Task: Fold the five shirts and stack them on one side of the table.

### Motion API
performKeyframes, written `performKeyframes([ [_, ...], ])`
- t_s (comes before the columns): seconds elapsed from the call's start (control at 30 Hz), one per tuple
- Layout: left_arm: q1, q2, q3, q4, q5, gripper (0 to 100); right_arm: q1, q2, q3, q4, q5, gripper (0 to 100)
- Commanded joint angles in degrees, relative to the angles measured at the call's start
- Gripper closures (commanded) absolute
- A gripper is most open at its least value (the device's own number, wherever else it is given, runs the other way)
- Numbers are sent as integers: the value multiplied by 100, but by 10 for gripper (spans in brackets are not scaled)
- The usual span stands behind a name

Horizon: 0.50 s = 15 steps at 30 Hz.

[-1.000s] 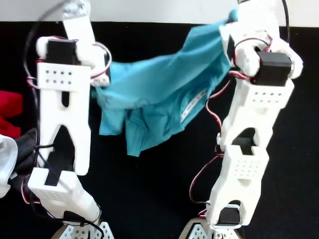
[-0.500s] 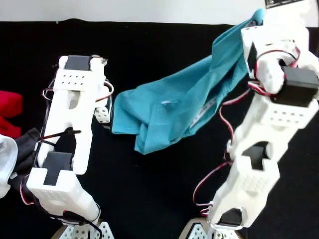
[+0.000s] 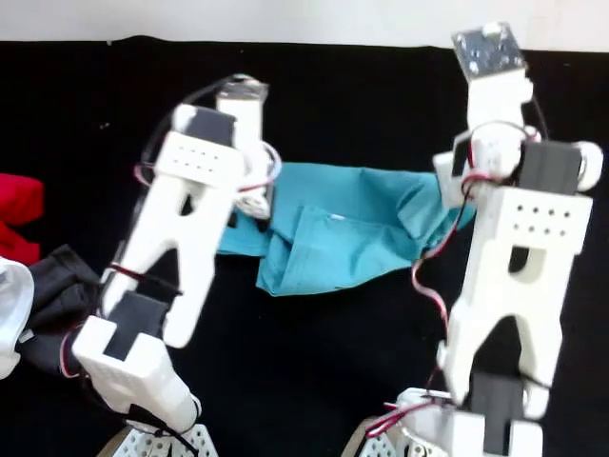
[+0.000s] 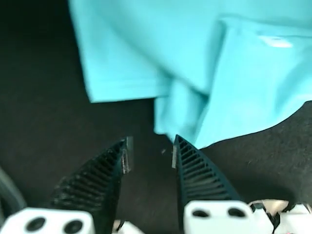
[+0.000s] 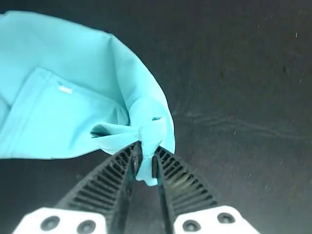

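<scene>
Here the shirt [image 3: 352,233] lies rumpled on the table [image 3: 314,381], nearer its far edge. The right gripper [image 5: 146,152] holds a bunched corner, fingers clamped on the cloth. The left gripper [image 4: 150,146] hovers beside the hem, fingers apart and empty.

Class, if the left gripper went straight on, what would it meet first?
Likely the near edge of the teal shirt, just ahead of the open left gripper; depth is unclear, so perhaps the black table first.
</scene>
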Motion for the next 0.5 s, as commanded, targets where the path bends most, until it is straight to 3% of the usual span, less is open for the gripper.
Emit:
performKeyframes([
  [0.0,330,-163,435,-932,53,856,224,-901,1086,-470,62,993],
  [0.27,382,-154,1385,-2910,62,856,426,-1956,2448,-655,62,993],
  [0.47,725,541,945,-3156,396,856,426,-2132,2712,-655,62,993],
])
